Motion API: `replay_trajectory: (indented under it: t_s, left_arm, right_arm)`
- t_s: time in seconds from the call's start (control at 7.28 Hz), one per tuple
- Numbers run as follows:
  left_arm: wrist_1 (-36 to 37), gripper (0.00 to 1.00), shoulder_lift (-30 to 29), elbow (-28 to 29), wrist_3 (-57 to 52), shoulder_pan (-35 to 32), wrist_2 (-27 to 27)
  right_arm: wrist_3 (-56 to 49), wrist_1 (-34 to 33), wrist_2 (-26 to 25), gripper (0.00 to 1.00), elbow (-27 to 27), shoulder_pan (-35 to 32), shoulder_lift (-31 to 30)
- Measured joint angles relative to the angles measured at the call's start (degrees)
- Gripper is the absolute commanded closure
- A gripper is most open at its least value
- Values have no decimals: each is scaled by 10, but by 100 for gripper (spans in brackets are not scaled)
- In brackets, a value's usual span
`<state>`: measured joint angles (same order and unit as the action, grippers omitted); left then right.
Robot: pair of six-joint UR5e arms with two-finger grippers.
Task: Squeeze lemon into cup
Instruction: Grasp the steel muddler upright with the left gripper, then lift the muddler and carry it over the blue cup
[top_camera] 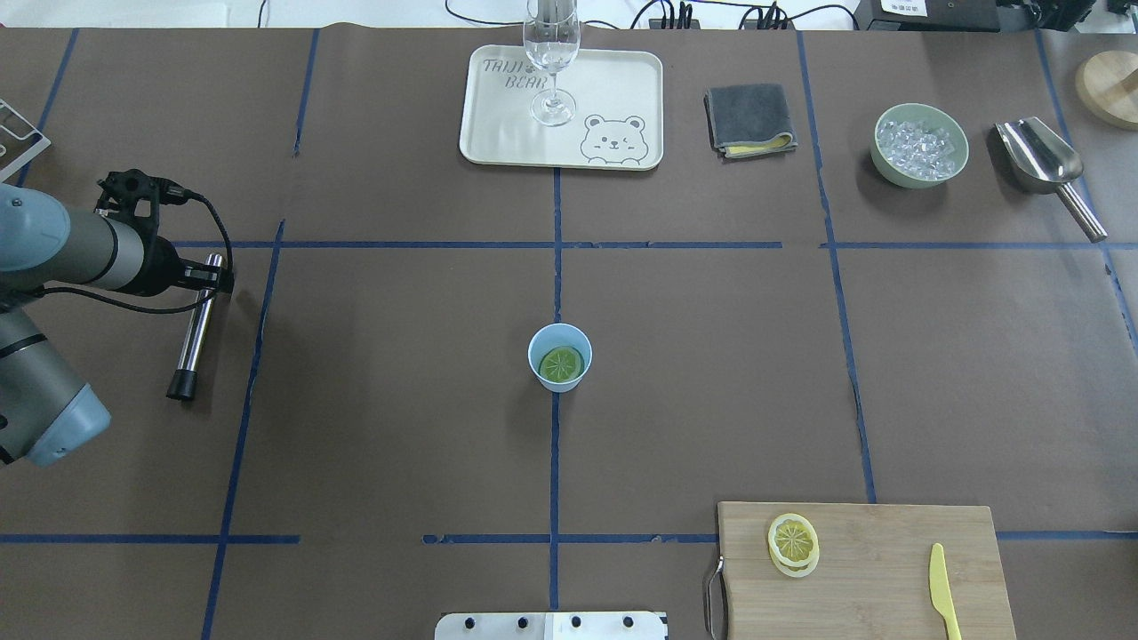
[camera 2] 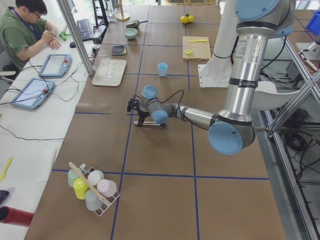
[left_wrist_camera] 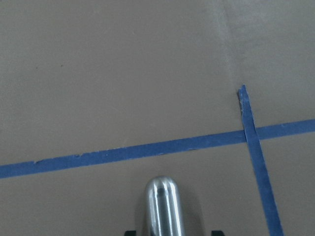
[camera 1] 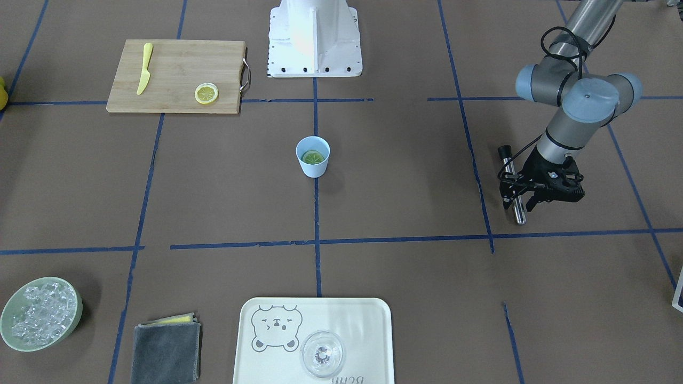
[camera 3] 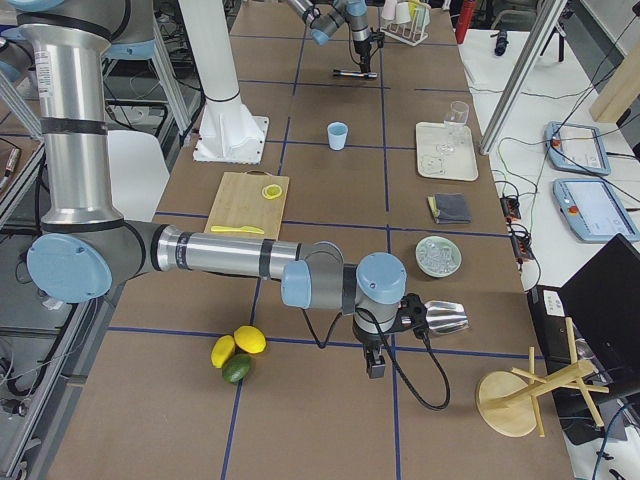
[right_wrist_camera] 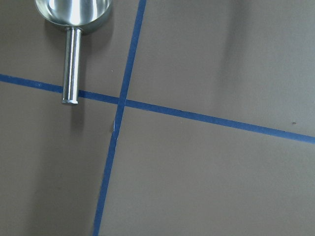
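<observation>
Thin lemon slice (top_camera: 562,364) lying inside pale-blue cup (camera 1: 312,168) (greenish tint there).

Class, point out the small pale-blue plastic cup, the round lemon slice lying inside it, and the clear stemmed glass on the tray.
Pale-blue plastic cup (camera 1: 312,168): front-facing view, outer wall.
Round lemon slice (top_camera: 561,364): overhead view, segmented flesh.
Clear stemmed glass (top_camera: 552,49): overhead view, bowl.

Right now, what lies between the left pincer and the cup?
Only bare brown table crossed by one blue tape line, as the overhead view shows, from the left pincer to the cup.
</observation>
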<state>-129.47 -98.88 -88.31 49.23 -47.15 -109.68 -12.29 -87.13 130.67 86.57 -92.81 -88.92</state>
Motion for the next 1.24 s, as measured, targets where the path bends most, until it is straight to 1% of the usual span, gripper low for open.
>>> replay_trajectory:
  t_s: [0.14, 0.27, 0.55, 0.69, 0.82, 0.96, 1.1, 1.24]
  left_arm:
    - [0, 84, 0, 1, -1, 0, 4]
    - [0, 100, 2, 1, -1, 0, 10]
    - [1, 100, 5, -7, -2, 0, 15]
    - [1, 100, 5, -23, -7, -1, 16]
    - [0, 100, 3, -51, -30, -6, 24]
    - [-1, 100, -5, -89, -80, -11, 60]
    - [-6, 100, -28, -119, -137, -12, 105]
    - [-26, 100, -58, -133, -170, -12, 130]
  right_arm:
    - [0, 0, 0, 0, 0, 0, 0]
    - [1, 0, -1, 0, 0, 0, 0]
    - [1, 0, 0, 0, 0, 0, 1]
    - [1, 0, 0, 0, 1, 0, 1]
    - [1, 0, 0, 0, 1, 0, 2]
    - [1, 0, 0, 0, 1, 0, 2]
    - [1, 0, -1, 0, 1, 0, 2]
    - [0, 0, -1, 0, 2, 0, 2]
